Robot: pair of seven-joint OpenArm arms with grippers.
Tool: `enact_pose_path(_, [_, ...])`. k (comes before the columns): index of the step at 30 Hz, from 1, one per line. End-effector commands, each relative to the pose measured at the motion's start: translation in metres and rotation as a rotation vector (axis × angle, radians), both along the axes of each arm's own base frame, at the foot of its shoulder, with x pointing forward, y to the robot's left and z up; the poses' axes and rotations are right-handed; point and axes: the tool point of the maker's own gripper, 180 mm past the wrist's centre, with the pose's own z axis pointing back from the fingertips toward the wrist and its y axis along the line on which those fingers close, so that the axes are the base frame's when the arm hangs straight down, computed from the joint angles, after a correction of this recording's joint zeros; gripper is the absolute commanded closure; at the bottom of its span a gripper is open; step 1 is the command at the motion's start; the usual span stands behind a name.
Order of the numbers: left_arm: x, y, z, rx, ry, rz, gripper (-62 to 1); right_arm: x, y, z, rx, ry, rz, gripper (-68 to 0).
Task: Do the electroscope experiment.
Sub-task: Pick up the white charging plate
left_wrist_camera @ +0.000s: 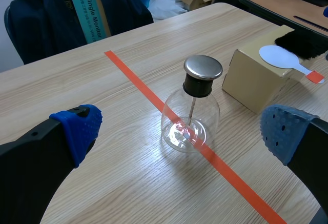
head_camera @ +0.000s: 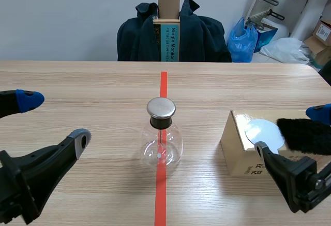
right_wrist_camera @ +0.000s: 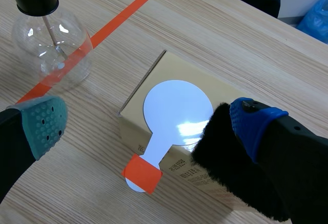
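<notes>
closest to me, the left gripper (head_camera: 54, 120) hangs high over the table with its fingers spread wide and nothing between them. the right gripper (right_wrist_camera: 148, 124) is splayed open too, sitting over the cardboard box (head_camera: 232, 151), and it isn't pinching anything. its blue-padded finger is right up against the black fur (right_wrist_camera: 230, 172), though i can't tell if it's actually pressing on it. the fur lies on top of the box, overlapping the edge of the white paddle (right_wrist_camera: 177, 114), whose orange-tipped handle pokes out past the box edge. a bit further in, the electroscope (head_camera: 161, 138), a glass flask with a metal cap, stands upright right on the orange tape line (head_camera: 163, 84), just beside the box and between the two arms. can't make out the leaves inside. way back there's a chair with a dark jacket (head_camera: 207, 37) over it. to me it looks like the experiment hasn't really begun. the paddle hasn't been picked up, and i'd guess rubbing it with the fur and bringing it to the cap are both left to do.
</notes>
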Motion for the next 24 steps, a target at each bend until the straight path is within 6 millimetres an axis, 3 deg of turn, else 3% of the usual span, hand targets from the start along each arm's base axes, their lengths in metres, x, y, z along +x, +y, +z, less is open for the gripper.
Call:
enact_pose_path(1, [0.002,-0.002,0.01,-0.023,-0.034,-0.003,-62.3,0.007,0.002,0.012,0.01,-0.044,0.006,-67.9])
enact_pose_path(7, [0.001,-0.003,0.011,-0.025,-0.033,-0.01,-62.3,0.003,0.01,0.018,-0.088,-0.118,0.081,-67.9])
enact_pose_path(16, [0.001,-0.003,0.011,-0.028,-0.036,-0.01,-62.3,-0.044,0.038,0.002,-0.633,-0.245,0.46,-67.9])
enact_pose_path(20, [0.001,-0.003,0.011,-0.028,-0.036,-0.01,-62.3,-0.062,0.031,-0.012,-0.864,-0.315,0.557,-67.9])
enact_pose_path(24, [0.001,-0.003,0.011,-0.028,-0.036,-0.01,-62.3,-0.068,0.017,-0.025,-1.016,-0.386,0.568,-67.9])
